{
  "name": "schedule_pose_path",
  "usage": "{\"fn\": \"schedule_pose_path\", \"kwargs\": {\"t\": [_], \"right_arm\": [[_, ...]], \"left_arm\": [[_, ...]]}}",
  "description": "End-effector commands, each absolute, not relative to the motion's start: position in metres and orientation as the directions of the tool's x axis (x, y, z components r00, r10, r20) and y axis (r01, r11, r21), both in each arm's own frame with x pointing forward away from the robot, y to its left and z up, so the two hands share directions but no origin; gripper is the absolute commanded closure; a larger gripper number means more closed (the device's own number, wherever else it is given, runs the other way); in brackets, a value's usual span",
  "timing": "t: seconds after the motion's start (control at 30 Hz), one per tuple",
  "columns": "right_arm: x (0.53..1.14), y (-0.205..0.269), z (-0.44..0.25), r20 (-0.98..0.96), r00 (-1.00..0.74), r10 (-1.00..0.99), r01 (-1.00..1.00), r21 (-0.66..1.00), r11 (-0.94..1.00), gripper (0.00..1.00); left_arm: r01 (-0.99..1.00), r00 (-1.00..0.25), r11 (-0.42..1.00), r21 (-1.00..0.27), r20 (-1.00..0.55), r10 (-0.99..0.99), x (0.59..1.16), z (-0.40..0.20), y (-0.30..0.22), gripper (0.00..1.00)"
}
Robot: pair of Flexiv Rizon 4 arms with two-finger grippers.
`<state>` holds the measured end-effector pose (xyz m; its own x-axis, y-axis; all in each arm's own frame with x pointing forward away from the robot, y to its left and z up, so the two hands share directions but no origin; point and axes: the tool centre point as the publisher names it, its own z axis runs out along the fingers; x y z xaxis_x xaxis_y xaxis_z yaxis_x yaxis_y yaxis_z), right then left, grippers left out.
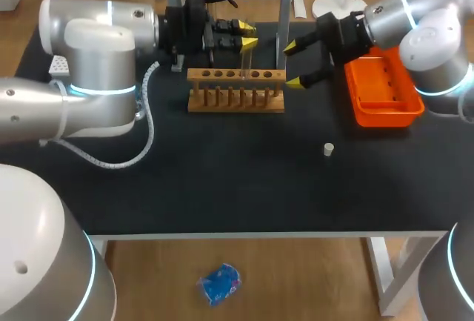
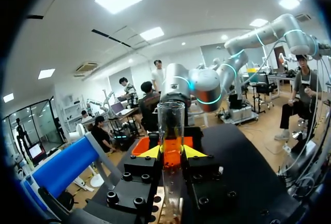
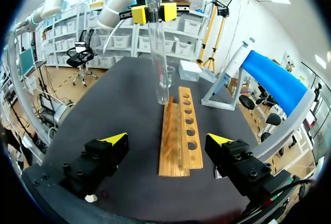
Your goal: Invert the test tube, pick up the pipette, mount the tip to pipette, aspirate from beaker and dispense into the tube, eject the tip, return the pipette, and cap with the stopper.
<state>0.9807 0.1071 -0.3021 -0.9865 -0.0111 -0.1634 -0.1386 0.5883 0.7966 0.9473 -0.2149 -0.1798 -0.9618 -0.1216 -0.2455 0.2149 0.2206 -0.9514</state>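
Nearest on the counter (image 1: 222,187) lies the small pale stopper (image 1: 328,149), alone, right of the middle and well apart from everything else. Farther back stands the wooden rack (image 1: 235,90). Above its middle holes the left tool (image 1: 246,35) is closed on the glass test tube (image 1: 244,60), both yellow tips pressing its upper part from two sides. In the right wrist view the tube hangs upright with its open mouth up and its rounded end down, just over the far end of the rack, not seated in any hole. The right tool (image 1: 302,64) stands wide and grips nothing, just right of the rack and beside the orange tray (image 1: 385,106).

The inverting step looks nearly finished: the tube seems to be turned mouth up and needs only to be set down. The next move calls for lining the rounded end over one hole, lowering straight so the glass does not catch on the wood, then letting go. After that comes the pipette, which I cannot clearly make out.
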Motion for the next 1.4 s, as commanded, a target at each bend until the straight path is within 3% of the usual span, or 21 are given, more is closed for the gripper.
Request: {"fn": "schedule_pose_path", "kwargs": {"t": [0.03,1.4], "right_arm": [[0.988,0.111,-0.308,-0.16,-0.987,-0.013,-0.137,0.798,0.587,0.0],[1.011,0.111,-0.318,-0.154,-0.988,0.001,-0.126,0.808,0.576,0.0]], "left_arm": [[0.209,-0.968,0.222,-0.952,-0.234,-0.093,0.958,-0.182,-0.216,1.0],[0.179,-0.976,0.233,-0.956,-0.202,-0.078,1.006,-0.212,-0.212,1.0]]}}
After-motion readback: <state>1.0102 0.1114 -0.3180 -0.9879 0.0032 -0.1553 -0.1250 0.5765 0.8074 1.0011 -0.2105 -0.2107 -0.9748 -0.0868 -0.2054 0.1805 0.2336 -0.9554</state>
